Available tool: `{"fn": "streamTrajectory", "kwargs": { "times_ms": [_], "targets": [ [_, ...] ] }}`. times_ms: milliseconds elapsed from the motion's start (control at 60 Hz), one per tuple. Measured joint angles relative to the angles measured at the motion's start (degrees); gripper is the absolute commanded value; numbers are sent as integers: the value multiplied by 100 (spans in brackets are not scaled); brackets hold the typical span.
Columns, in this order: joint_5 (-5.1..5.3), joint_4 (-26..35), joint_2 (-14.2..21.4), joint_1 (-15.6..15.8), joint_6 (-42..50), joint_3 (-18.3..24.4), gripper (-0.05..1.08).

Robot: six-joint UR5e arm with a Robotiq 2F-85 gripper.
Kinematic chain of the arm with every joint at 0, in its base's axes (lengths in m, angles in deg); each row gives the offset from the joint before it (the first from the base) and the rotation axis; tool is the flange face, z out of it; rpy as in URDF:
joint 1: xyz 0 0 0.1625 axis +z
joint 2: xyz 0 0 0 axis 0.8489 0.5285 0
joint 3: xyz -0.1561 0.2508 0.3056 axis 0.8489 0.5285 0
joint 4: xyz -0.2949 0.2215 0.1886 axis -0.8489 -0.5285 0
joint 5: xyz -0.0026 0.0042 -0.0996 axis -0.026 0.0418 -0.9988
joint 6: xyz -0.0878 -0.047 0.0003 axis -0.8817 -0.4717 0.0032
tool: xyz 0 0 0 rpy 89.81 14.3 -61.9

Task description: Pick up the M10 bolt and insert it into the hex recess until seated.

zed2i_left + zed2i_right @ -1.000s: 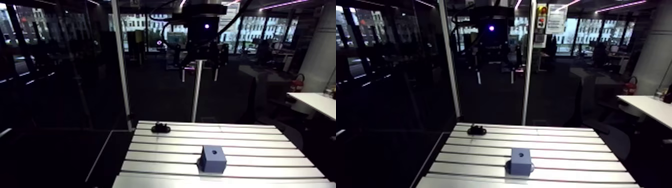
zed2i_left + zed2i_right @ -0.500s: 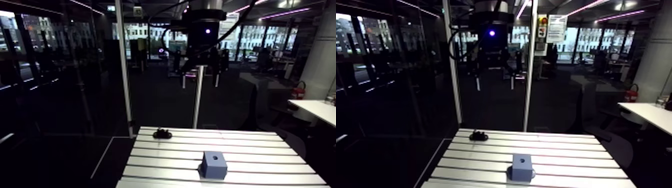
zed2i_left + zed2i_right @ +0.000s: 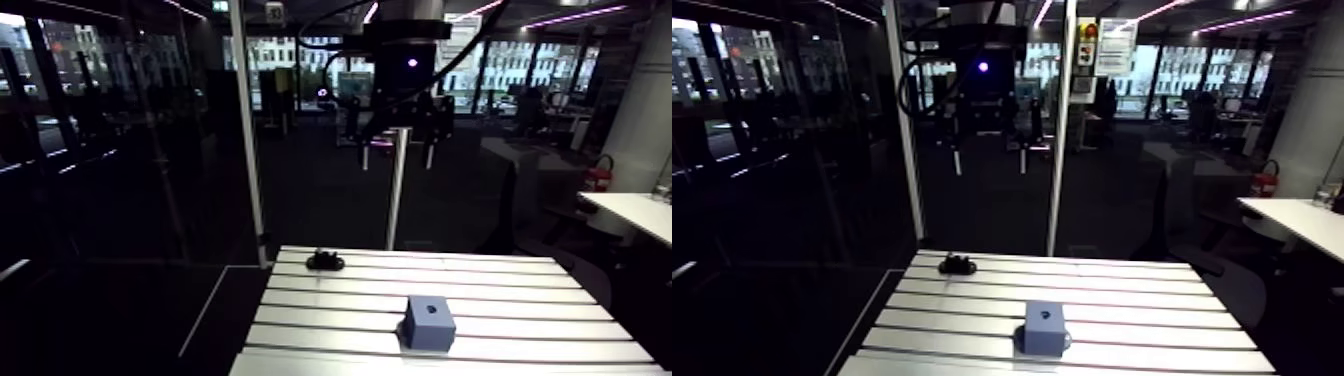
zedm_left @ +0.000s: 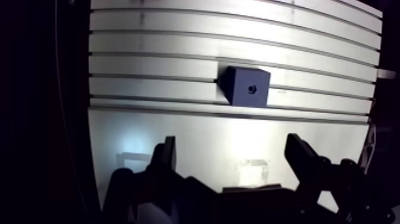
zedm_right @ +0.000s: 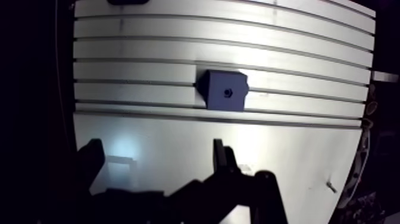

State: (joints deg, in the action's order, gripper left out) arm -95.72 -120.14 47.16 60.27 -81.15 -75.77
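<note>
Table: your slotted aluminium table is lit pale. In the wrist view a smooth, unslotted strip of it lies under the pincer, with a soft glare on it.
Surroundings: it is dark past the table's edges. Two pale upright posts stand just behind the far edge.
M10 bolt: the bolt is a small dark shape lying on the smooth strip of the table, close to the edge on the right of the wrist view. Nothing touches it.
Block: the blue-grey block stands on the slotted part, about mid-width and well apart from the bolt. Its hex recess faces up, and you can see nothing in it.
Pincer: the pincer hangs high above the table with its fingers spread wide and nothing between them. The block lies ahead of it.
Change: the whole arm view has shifted a little since the earlier frames, so the camera moved. The block lies where it lay. The pincer remains raised and spread as before.
</note>
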Motion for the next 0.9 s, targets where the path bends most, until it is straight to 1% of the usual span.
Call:
{"fn": "streamTrajectory", "kwargs": {
  "times_ms": [350, 617, 750, 900],
  "targets": [
    [5, -893, -573, 291, 324, -73, 1],
    [-47, -1717, -1001, 498, 645, -210, 1],
    [-82, -2185, -1182, 556, 814, -334, 1],
    [-89, -2780, -1357, 593, 923, -478, 1]
  ]
}}
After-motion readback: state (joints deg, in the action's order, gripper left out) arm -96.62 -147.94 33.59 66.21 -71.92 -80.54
